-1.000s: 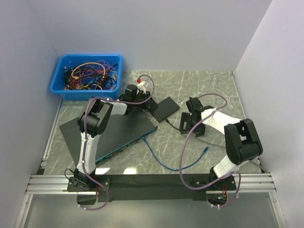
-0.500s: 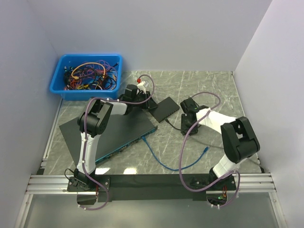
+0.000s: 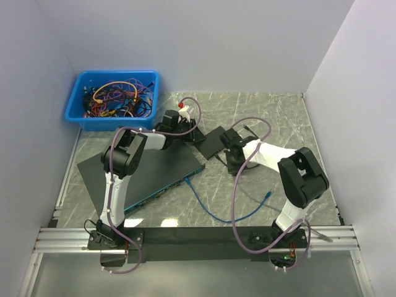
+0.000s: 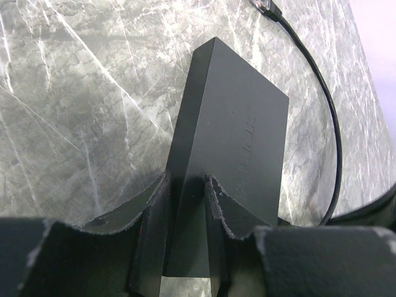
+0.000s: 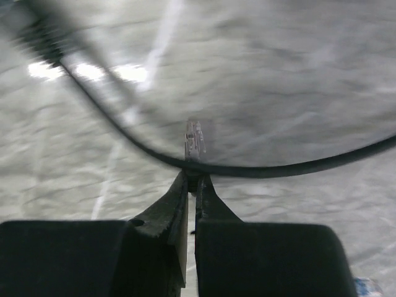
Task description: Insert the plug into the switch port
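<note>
Right gripper (image 5: 190,182) pinched shut on the black cable (image 5: 111,117), which crosses at its tips. Left gripper (image 4: 187,182) clamps the black box (image 4: 235,130). Approach step imo; next = square plug w/ a port, ports not visible tho.

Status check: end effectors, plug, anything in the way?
Left end effector clamped on small black box. Right end effector shut on black cable, no port in its view. Black cable crosses at the right fingertips.
</note>
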